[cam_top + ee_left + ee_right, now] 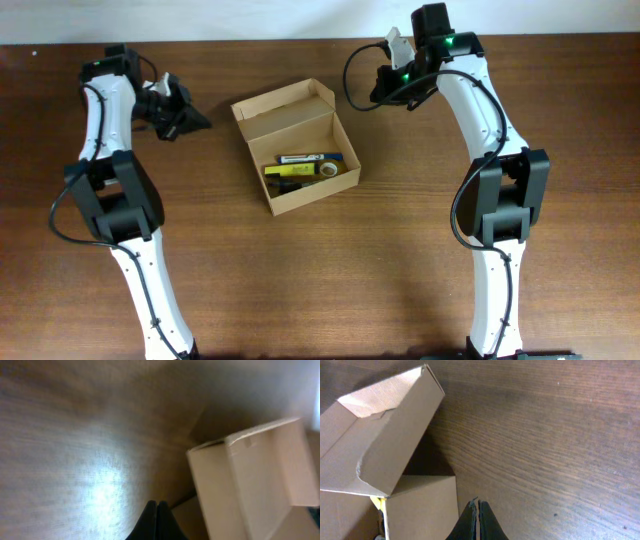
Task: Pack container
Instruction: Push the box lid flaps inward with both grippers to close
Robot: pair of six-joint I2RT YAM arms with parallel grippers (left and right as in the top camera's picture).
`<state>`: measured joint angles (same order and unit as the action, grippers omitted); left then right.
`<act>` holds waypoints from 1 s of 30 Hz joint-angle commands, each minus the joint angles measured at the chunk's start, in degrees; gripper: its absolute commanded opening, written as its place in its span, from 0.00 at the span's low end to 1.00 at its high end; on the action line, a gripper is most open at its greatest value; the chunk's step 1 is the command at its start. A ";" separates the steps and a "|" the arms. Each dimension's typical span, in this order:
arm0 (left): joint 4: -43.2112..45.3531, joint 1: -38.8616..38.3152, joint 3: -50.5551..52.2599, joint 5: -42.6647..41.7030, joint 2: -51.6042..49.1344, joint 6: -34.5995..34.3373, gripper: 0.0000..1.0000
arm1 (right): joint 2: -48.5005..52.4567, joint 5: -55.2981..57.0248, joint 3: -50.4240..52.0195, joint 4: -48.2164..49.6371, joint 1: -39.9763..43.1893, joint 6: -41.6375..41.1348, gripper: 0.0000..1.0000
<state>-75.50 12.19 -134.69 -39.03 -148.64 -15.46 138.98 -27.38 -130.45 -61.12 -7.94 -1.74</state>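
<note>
My left gripper [196, 120] sits toward the far-left part of the wood table [560, 70], fingers pressed shut on nothing, tips pointing right at the box. The container [312, 198], a tan cardboard box, is at mid-table, a bit nearer the far edge than the near one. It lies just right of my left fingertips, near but apart. The left wrist view agrees: the box's short end wall is off to the right of my closed tips, with bare table between. The box's long axis runs roughly left to right across the table, right end swung slightly toward the far edge. The hinged lid [283, 100] stands open along the far long side. Inside, yellow and blue pen-like items [305, 165] lie along that same axis, plus a small roll-like thing I can't make out. Right of the box, my right gripper [476, 506] is up by the far edge, also shut and empty. From there the box lies to the left, and its wrist view shows the raised lid and far-right corner up-left of my tips, apart. Both arms flank the short ends; left looks slightly nearer. My read: contents are in and the lid closure is left. That turns on the flap's hinge line, so the push should come from the far side toward the near edge, across the long axis.
</note>
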 commanded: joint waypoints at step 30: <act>22.67 -7.06 0.72 -22.03 -5.44 -4.92 0.02 | 4.76 -5.64 -1.03 3.37 -3.39 -1.73 0.04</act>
<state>-54.85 4.99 -134.15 -51.29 -152.83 -17.06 142.47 -31.57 -130.45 -58.22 -11.05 -2.98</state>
